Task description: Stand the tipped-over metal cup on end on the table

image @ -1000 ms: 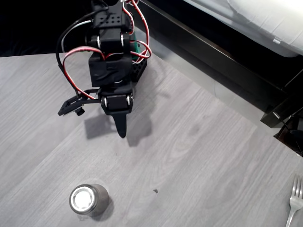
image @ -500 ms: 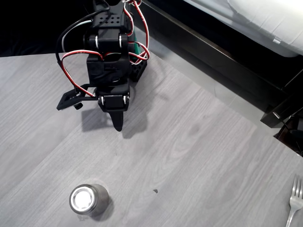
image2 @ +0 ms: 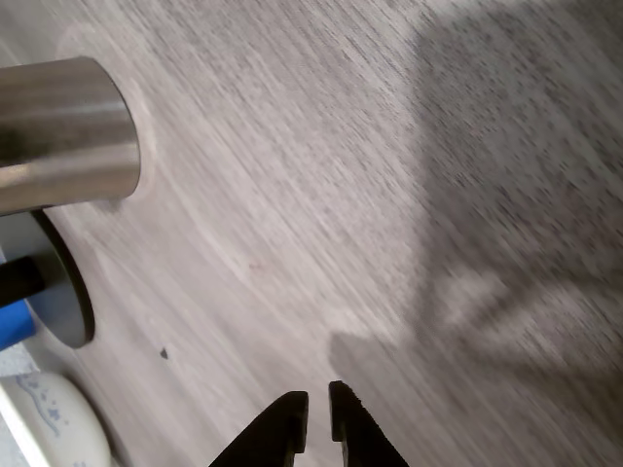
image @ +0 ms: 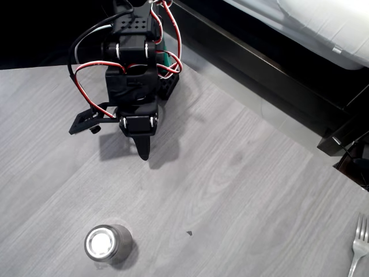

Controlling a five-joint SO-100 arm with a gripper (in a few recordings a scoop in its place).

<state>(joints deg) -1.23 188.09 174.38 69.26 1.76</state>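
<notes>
A: Claw (image: 143,151) first. In the overhead view it hangs over the upper-left part of the table (image: 242,190), black, tip pointing down the picture. Red and black wires loop round the arm above it.

B: Wrist view agrees: the claw (image2: 318,404) shows two dark fingertips (image2: 289,409) at the bottom edge, a thin slit between them. Nearly closed, nothing held.

A: Its shadow lies on the wood grain just beside it, in both views.

B: Cup (image: 107,243)?

A: Overhead, it stands on end near the bottom edge, left of centre, well apart from the claw. A bright round top faces the camera; whether that is the mouth or the base, cannot tell.

B: In the wrist view the cup (image2: 63,131) sits at the upper left, a smooth steel cylinder resting on the table (image2: 321,175).

A: Outward from there: a small dark speck (image: 188,233) lies right of the cup. A fork (image: 358,242) lies at the bottom-right corner, tines up the picture.

B: A black frame (image: 271,81) runs diagonally past the table's far edge.
</notes>
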